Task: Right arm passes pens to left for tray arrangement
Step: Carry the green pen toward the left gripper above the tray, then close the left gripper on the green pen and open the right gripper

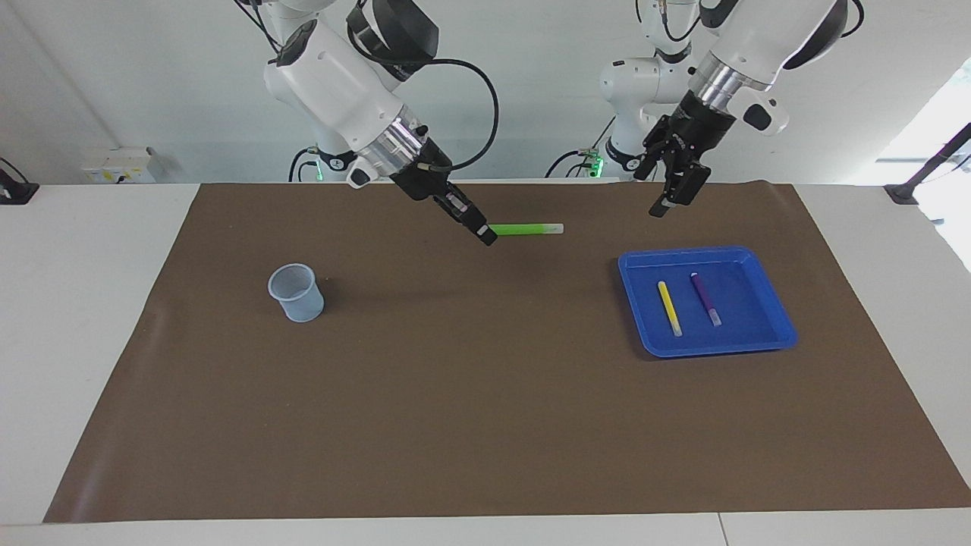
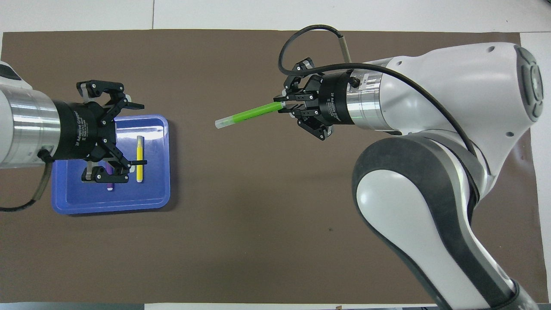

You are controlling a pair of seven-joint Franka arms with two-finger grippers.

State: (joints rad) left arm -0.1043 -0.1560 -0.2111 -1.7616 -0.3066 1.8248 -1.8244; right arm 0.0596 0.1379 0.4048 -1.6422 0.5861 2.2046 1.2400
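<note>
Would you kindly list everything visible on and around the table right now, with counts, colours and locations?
Mat: one, brown, covering most of the white table.
Tray: one, bright blue, at the left arm's end of the table.
Yellow pen: one, lying in the tray.
Purple pen: one, in the tray beside the yellow pen.
Green pen: one, pale cap, held level in the air over the mat's middle.
Cup: one, translucent bluish, upright at the right arm's end.
Right gripper: black, shut on the green pen's end.
Left gripper: black, open, raised by the tray.
</note>
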